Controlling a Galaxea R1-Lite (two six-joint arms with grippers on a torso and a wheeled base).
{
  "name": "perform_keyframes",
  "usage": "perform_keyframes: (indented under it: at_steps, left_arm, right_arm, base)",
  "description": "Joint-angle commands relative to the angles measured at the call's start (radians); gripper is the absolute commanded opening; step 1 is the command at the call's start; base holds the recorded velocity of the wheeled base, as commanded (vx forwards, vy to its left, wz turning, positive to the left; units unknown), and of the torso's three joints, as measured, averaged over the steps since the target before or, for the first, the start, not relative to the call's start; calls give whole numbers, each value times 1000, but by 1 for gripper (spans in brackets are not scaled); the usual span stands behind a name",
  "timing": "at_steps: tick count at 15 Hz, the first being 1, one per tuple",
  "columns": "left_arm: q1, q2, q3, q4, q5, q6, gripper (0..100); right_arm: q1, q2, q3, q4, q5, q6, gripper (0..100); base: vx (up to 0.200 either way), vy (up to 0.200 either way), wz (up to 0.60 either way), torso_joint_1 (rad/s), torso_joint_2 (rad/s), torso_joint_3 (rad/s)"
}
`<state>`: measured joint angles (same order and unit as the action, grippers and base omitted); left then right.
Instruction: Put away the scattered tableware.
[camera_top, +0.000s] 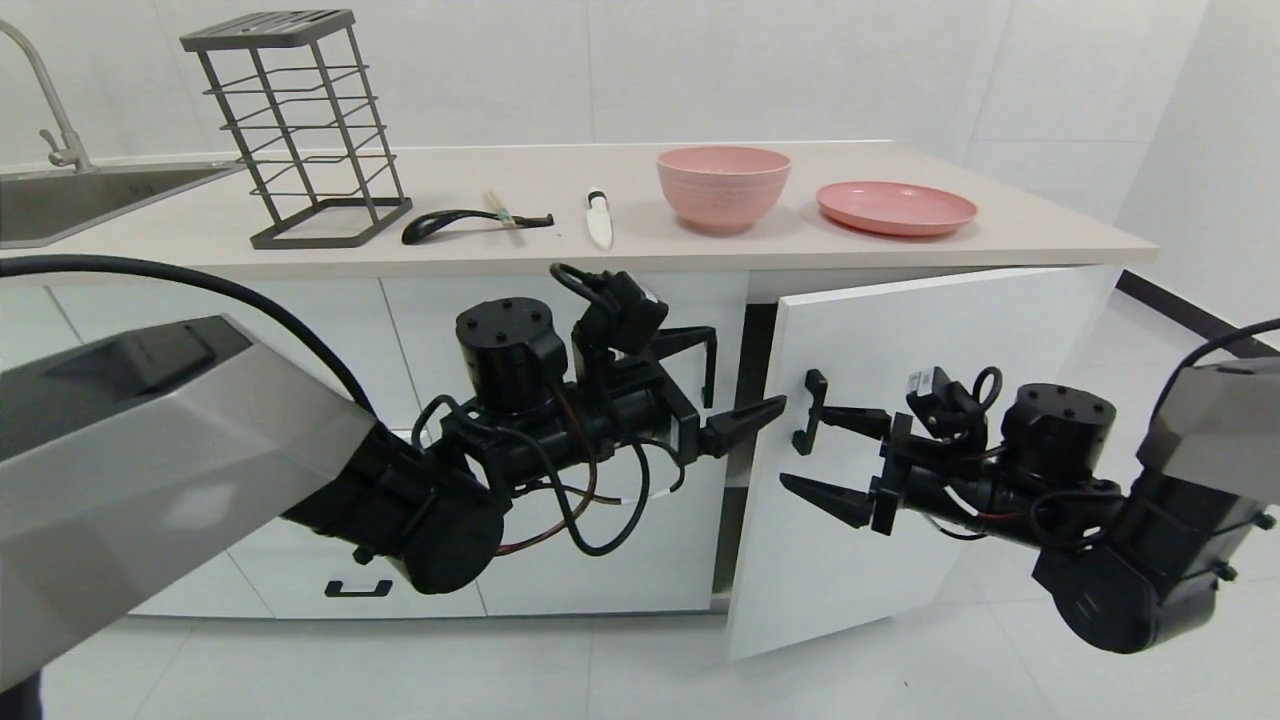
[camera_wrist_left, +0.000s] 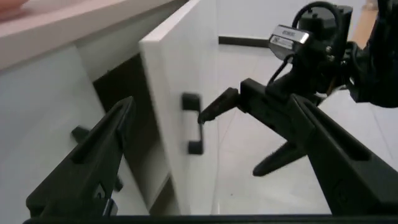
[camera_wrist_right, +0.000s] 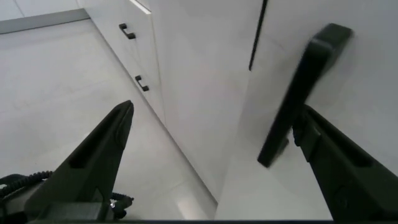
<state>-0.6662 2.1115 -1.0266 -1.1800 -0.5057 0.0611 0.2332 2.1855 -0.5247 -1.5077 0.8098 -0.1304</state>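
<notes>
On the countertop (camera_top: 1040, 235) lie a black spoon (camera_top: 445, 222), chopsticks (camera_top: 501, 209), a white knife (camera_top: 598, 220), a pink bowl (camera_top: 723, 186) and a pink plate (camera_top: 896, 207). Below, a white cabinet door (camera_top: 930, 330) stands partly open. My right gripper (camera_top: 810, 450) is open at the door's black handle (camera_top: 806, 412), which sits just inside one finger (camera_wrist_right: 339, 162). My left gripper (camera_top: 730, 385) is open and empty at the dark gap beside the door's edge. The handle (camera_wrist_left: 193, 124) and the right gripper (camera_wrist_left: 249, 137) also appear in the left wrist view.
A dark wire rack (camera_top: 305, 130) stands on the counter's left part, beside a sink (camera_top: 90, 195) with a tap (camera_top: 45, 95). Drawer fronts with small black handles (camera_top: 357, 588) lie under the counter. White floor tiles (camera_top: 900, 680) spread in front.
</notes>
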Motion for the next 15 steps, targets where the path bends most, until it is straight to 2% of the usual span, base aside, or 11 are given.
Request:
perform_keyframes:
  at_steps: [1,4,6,7,8,10,12,15]
  left_arm:
    - [-41,68,-102,0,1,-17,100]
    - [-75,150,-233,14,4,-18,100]
    - [-62,171,-283,2,13,-17,100]
    - [-44,125,-254,10,16,-18,100]
    - [-21,65,-181,26,15,-18,100]
    - [-16,22,-78,23,13,-12,100]
    - [-10,4,-44,10,15,3,100]
    - [-12,-11,-43,10,15,6,100]
  right_arm:
    - [-14,-58,80,-36,2,-1,100]
    - [-12,-76,121,-48,40,-3,100]
    - [11,-53,75,-48,26,0,100]
    - [17,7,-5,-48,-11,5,100]
    - [21,80,-126,-40,-54,12,100]
    - [31,192,-291,-40,-80,52,100]
    - [26,226,-339,-31,-92,55,100]
    - [21,235,-356,-25,-93,55,100]
  base:
    - [0,0,0,0,0,0]
    - [0,0,0,0,0,0]
    - [0,0,0,0,0,0]
    - [0,0,0,0,0,0]
    - [0,0,0,0,0,0]
    - [0,0,0,0,0,0]
    - [0,0,0,0,0,0]
    - [0,0,0,0,0,0]
